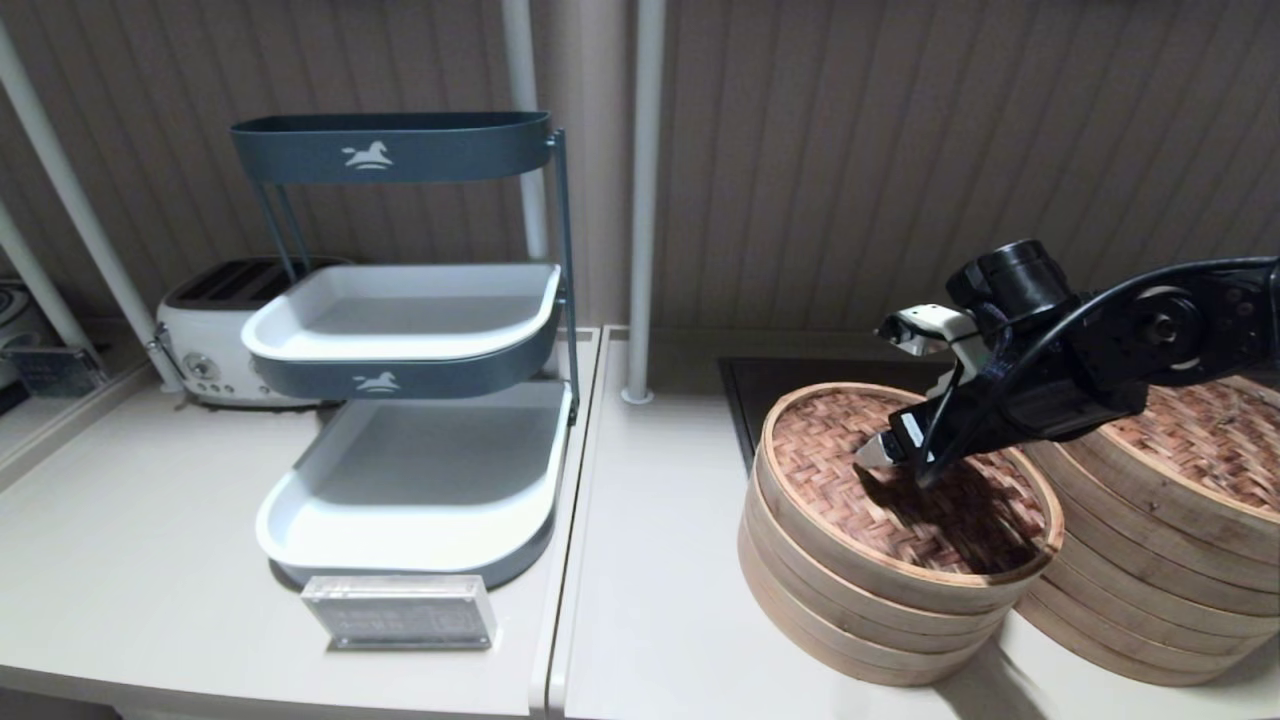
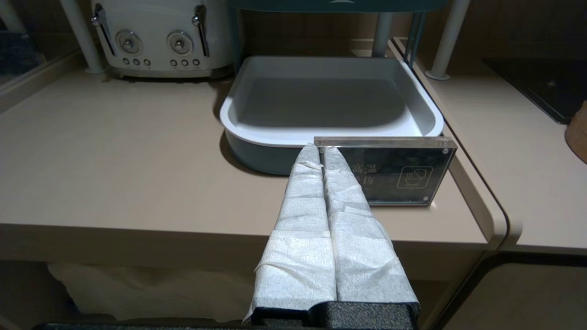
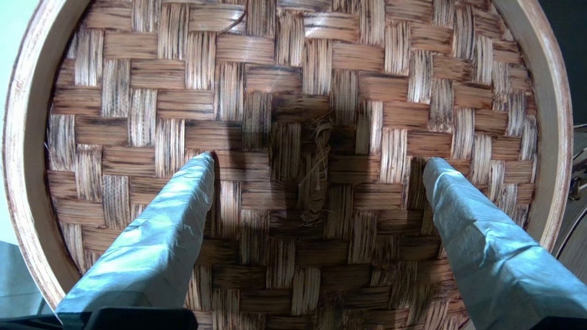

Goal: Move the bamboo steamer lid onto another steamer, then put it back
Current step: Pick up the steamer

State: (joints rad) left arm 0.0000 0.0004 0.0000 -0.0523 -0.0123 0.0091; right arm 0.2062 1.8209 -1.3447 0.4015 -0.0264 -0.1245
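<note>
I see a pale counter (image 1: 660, 560) | tall steamer stack (image 1: 1170, 560) far right | lid (image 1: 905, 490) on the short steamer beside it | my right gripper (image 3: 318, 160) wide open over the lid's middle knot (image 3: 316, 183), holding nothing | left gripper (image 2: 322, 153) closed, empty, by the sign (image 2: 403, 174).

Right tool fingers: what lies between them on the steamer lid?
In the right wrist view, the right tool is open over the bamboo steamer lid; the lid's small centre knot lies between its fingers.

Right tool (image 3: 318, 160) spread, left tool (image 2: 322, 151) closed
</note>
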